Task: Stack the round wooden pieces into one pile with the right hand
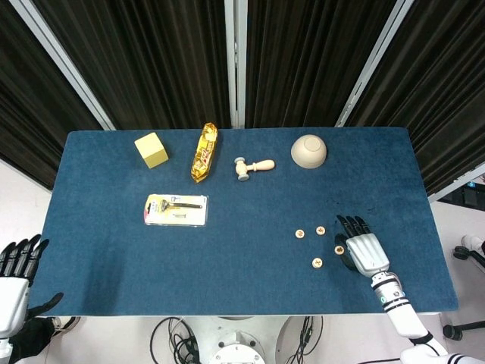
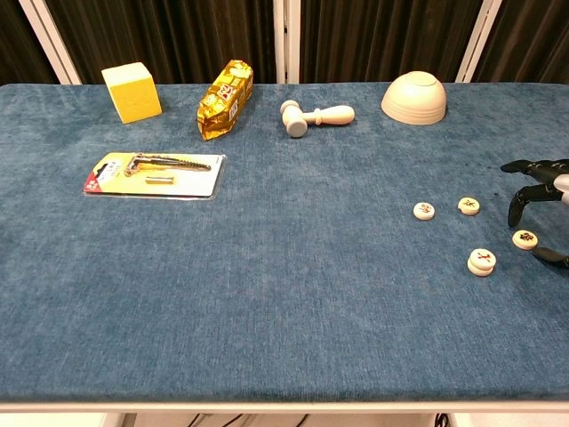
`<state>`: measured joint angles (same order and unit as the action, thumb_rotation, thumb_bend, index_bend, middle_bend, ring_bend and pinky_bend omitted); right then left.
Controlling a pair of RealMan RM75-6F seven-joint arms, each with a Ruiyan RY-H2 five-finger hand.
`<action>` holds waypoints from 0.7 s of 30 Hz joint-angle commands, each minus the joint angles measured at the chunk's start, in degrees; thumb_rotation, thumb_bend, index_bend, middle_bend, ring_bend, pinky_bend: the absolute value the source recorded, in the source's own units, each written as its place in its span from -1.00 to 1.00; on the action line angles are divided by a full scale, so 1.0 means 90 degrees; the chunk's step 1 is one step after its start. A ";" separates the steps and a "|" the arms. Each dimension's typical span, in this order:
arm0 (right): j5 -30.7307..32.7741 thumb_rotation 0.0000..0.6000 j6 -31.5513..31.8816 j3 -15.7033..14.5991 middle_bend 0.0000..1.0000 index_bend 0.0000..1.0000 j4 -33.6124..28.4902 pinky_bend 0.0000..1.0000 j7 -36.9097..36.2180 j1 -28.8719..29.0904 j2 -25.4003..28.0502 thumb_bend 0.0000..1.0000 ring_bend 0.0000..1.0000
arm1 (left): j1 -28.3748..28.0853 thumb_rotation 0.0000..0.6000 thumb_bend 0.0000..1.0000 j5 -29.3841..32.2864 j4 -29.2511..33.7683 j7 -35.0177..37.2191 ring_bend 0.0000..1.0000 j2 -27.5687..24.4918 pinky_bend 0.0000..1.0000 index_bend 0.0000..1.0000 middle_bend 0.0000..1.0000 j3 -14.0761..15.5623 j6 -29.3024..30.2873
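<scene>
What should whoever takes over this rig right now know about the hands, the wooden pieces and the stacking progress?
Right hand: holds nothing, fingers spread, hovering right beside the rightmost wooden piece.
Left hand: idle off the table's near-left corner, fingers apart.
Pieces: two singles side by side, one and another; the nearest pile already looks two high.
Done: apparently one stacking.
Left: three singles to add to the pile.
</scene>
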<state>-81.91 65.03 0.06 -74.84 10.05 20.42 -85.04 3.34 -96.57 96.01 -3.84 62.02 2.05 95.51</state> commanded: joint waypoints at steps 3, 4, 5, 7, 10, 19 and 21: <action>-0.0009 1.00 -0.0005 -0.0002 -0.99 -0.13 0.0019 -1.00 0.0009 -0.0007 -0.0022 -0.37 -1.00 | -0.0004 1.00 -0.81 0.0016 -0.0005 0.0009 -1.00 0.0001 -1.00 -0.95 -1.00 -0.0005 -0.0011; -0.0011 1.00 -0.0006 -0.0004 -0.99 -0.12 0.0023 -1.00 0.0015 -0.0009 -0.0027 -0.37 -1.00 | -0.0004 1.00 -0.81 0.0017 -0.0006 0.0011 -1.00 0.0001 -1.00 -0.95 -1.00 -0.0006 -0.0012; -0.0013 1.00 -0.0005 -0.0005 -0.99 -0.12 0.0028 -1.00 0.0022 -0.0012 -0.0034 -0.37 -1.00 | -0.0005 1.00 -0.81 0.0018 -0.0006 0.0012 -1.00 0.0000 -1.00 -0.95 -1.00 -0.0007 -0.0012; -0.0017 1.00 0.0012 0.0003 -0.99 -0.10 0.0040 -1.00 0.0035 -0.0018 -0.0053 -0.35 -1.00 | -0.0004 1.00 -0.81 0.0024 -0.0009 0.0019 -1.00 0.0000 -1.00 -0.95 -1.00 -0.0008 -0.0012; -0.0043 1.00 0.0068 0.0021 -0.98 -0.06 0.0046 -1.00 0.0019 -0.0031 -0.0074 -0.35 -1.00 | -0.0002 1.00 -0.81 0.0032 -0.0012 0.0031 -1.00 0.0000 -1.00 -0.95 -1.00 -0.0010 -0.0011; -0.0346 1.00 0.0406 0.0012 -0.95 0.04 -0.0137 -1.00 -0.0094 -0.0080 0.0019 -0.30 -1.00 | -0.0003 1.00 -0.81 0.0020 -0.0016 0.0040 -1.00 0.0001 -1.00 -0.95 -1.00 -0.0010 -0.0005; -0.0494 1.00 0.0509 -0.0013 -0.95 0.04 -0.0348 -1.00 -0.0053 -0.0074 0.0116 -0.30 -1.00 | -0.0007 1.00 -0.81 0.0023 -0.0016 0.0039 -1.00 0.0001 -1.00 -0.95 -1.00 -0.0009 -0.0016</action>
<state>-85.31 68.79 0.15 -76.66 9.41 19.75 -84.73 3.29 -96.37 95.86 -3.49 62.03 1.97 95.39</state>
